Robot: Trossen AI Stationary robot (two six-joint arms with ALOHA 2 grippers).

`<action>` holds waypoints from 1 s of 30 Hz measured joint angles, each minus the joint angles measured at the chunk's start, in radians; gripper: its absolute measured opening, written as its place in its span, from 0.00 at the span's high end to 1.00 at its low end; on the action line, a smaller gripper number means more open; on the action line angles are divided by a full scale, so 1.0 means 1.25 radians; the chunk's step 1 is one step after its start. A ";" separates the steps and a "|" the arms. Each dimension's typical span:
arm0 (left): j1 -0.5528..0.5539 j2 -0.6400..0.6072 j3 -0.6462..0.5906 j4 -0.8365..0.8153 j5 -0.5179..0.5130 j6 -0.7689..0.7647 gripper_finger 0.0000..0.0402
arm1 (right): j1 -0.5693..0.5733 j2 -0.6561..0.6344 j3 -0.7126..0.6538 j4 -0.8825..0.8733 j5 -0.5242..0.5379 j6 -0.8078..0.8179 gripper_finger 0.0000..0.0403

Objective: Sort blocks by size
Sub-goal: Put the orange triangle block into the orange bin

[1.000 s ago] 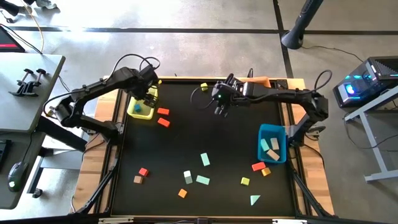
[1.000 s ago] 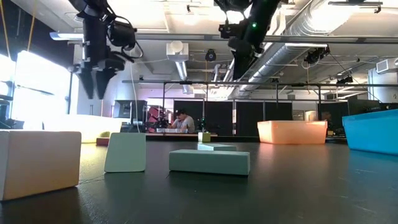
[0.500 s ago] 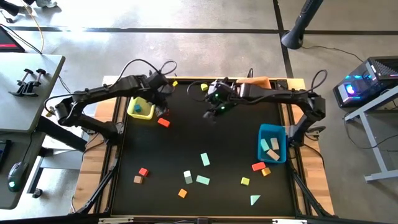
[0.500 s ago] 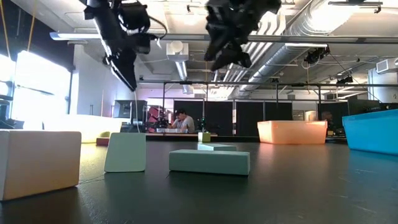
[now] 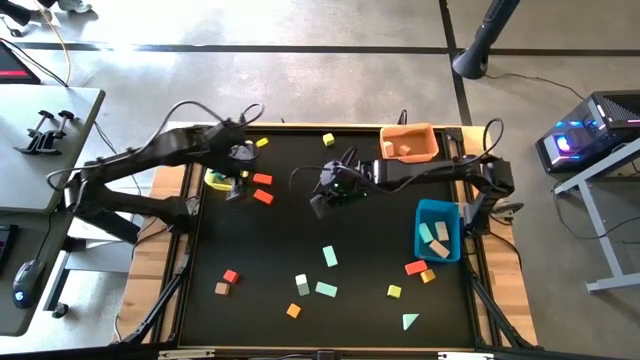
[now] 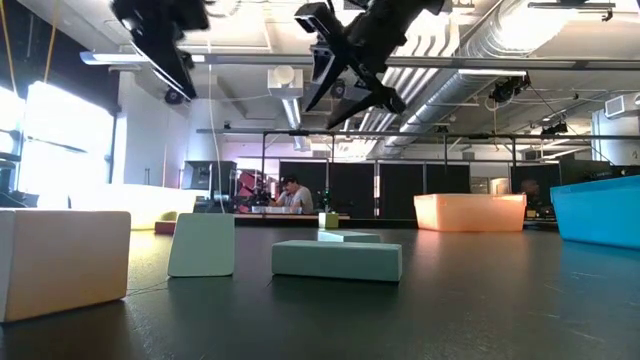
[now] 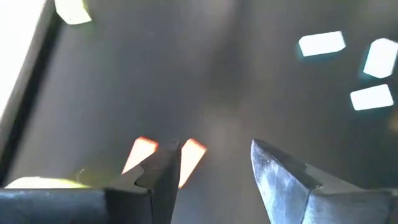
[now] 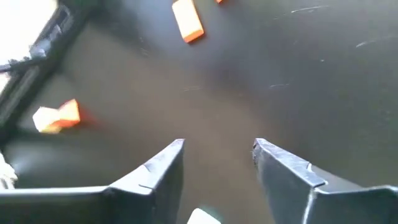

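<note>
Small wooden blocks lie flat and scattered on the black table (image 5: 370, 240). Two red-orange blocks (image 5: 262, 179) (image 5: 264, 196) lie at the far left and also show in the left wrist view (image 7: 143, 152). Mint blocks (image 5: 326, 290), a red block (image 5: 231, 276) and others lie toward the near edge. My left gripper (image 5: 240, 172) hangs open and empty above the table beside the yellow bin (image 5: 214, 181); it is also in the wrist view (image 7: 214, 165). My right gripper (image 5: 322, 197) is open and empty above the bare middle of the far half; it is also in the wrist view (image 8: 217, 155).
An orange bin (image 5: 408, 143) stands at the far right and a blue bin (image 5: 438, 230) holding a few tan and mint blocks at the right edge. One yellow block lies near the far edge. Bare table lies between the grippers.
My right gripper has gone toward the table's left and near edges, away from the orange bin. My left gripper has swung out toward the right from above the yellow bin, then come back toward the near edge beside that bin. No block has moved.
</note>
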 joint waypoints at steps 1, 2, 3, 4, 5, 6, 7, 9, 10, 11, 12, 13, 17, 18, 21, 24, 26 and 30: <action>-0.017 -0.023 0.000 -0.016 -0.043 -0.006 0.56 | -0.004 -0.005 -0.001 -0.004 -0.001 -0.021 0.52; -0.035 -0.046 0.000 -0.033 -0.088 -0.008 0.57 | -0.010 -0.014 -0.001 -0.004 -0.003 -0.045 0.50; -0.055 -0.068 0.000 -0.048 -0.130 -0.008 0.58 | -0.016 -0.026 -0.001 -0.005 -0.003 -0.069 0.49; -0.076 -0.087 0.000 -0.061 -0.163 -0.006 0.59 | -0.021 -0.038 -0.001 -0.006 -0.009 -0.094 0.48; -0.099 -0.105 0.000 -0.073 -0.179 -0.004 0.61 | -0.027 -0.055 0.000 -0.010 -0.016 -0.123 0.47; -0.120 -0.119 0.000 -0.086 -0.179 -0.001 0.61 | -0.031 -0.068 0.000 -0.020 -0.020 -0.148 0.47; -0.142 -0.129 0.000 -0.099 -0.171 0.006 0.62 | -0.034 -0.082 0.000 -0.030 -0.025 -0.173 0.47; -0.186 -0.137 0.001 -0.132 -0.129 0.018 0.63 | -0.034 -0.104 0.000 -0.056 -0.026 -0.218 0.47; -0.207 -0.137 0.001 -0.154 -0.104 0.025 0.63 | -0.032 -0.118 0.000 -0.073 -0.026 -0.239 0.47; -0.225 -0.134 0.001 -0.176 -0.080 0.030 0.63 | -0.029 -0.127 0.000 -0.090 -0.025 -0.258 0.47; -0.239 -0.126 0.001 -0.190 -0.060 0.026 0.63 | -0.025 -0.137 0.000 -0.105 -0.025 -0.276 0.47; -0.252 -0.120 0.001 -0.197 -0.042 -0.001 0.63 | -0.021 -0.144 0.000 -0.120 -0.025 -0.294 0.47; -0.309 -0.073 0.001 -0.218 0.031 -0.120 0.63 | 0.007 -0.147 0.001 -0.186 -0.024 -0.361 0.47; -0.331 -0.058 0.001 -0.227 0.032 -0.123 0.63 | 0.015 -0.147 0.001 -0.204 -0.024 -0.370 0.47; -0.406 -0.012 0.001 -0.247 0.017 -0.117 0.62 | 0.042 -0.148 -0.008 -0.227 -0.008 -0.381 0.47; -0.474 0.038 0.001 -0.247 0.015 -0.127 0.59 | 0.071 -0.148 -0.032 -0.230 0.040 -0.378 0.47; -0.514 0.074 0.000 -0.244 0.017 -0.170 0.56 | 0.091 -0.148 -0.051 -0.229 0.064 -0.347 0.47; -0.584 0.124 -0.043 -0.140 0.052 -0.272 0.47 | 0.140 -0.148 -0.102 -0.227 0.089 -0.285 0.47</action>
